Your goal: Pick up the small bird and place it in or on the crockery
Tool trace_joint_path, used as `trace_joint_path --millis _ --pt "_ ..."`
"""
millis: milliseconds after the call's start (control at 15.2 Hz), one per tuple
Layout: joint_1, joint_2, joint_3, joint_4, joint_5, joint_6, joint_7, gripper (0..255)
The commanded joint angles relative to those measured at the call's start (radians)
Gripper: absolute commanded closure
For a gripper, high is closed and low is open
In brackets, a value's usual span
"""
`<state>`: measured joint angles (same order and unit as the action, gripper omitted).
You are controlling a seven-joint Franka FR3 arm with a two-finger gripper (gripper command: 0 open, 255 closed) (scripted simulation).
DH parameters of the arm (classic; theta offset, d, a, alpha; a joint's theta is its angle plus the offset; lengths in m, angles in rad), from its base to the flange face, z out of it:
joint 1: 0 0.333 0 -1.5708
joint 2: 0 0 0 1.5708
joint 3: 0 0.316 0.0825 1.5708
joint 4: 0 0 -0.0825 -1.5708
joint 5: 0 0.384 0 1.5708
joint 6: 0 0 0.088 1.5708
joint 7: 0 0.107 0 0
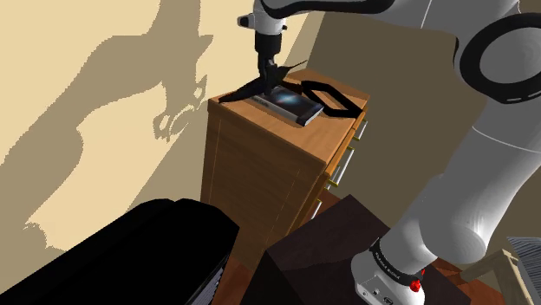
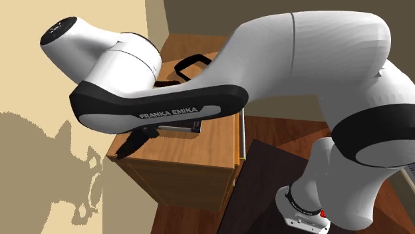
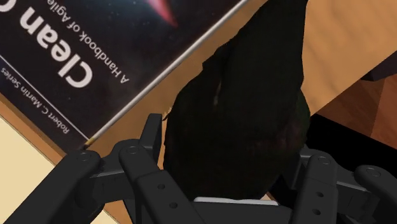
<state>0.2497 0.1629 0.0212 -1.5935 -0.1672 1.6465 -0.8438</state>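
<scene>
A black small bird (image 1: 250, 89) is at the far left corner of a wooden dresser top (image 1: 260, 130), its body beside a dark book (image 1: 291, 102). My gripper (image 1: 270, 73) comes down on it from above. In the wrist view the fingers (image 3: 137, 167) stand open on both sides of the bird (image 3: 248, 108), with the "Clean" book (image 3: 76, 57) beside it. The crockery (image 1: 314, 86), a black ring-shaped dish, lies just past the book toward the shoulder view's right. From the second exterior view the bird's tail (image 2: 131, 145) pokes out under my forearm, and the dish (image 2: 189, 64) lies behind. Whether the bird rests on the wood is unclear.
The dresser stands against a beige wall, its drawer fronts (image 1: 340, 165) facing the shoulder view's right. A large black object (image 1: 130, 256) sits low at the left. My dark stand (image 1: 325, 251) is close below the dresser. A drop to the floor lies beyond the dresser's edges.
</scene>
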Motion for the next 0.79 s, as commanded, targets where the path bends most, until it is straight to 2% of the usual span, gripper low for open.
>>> trace_joint_path --millis 0,528,726 --pt "0.0 0.002 0.0 0.031 0.0 -0.028 -0.005 255" --pt "0.003 0.018 0.001 0.157 0.0 -0.138 -0.02 255" --pt "-0.037 -0.018 -0.027 0.106 -0.002 -0.112 -0.083 255"
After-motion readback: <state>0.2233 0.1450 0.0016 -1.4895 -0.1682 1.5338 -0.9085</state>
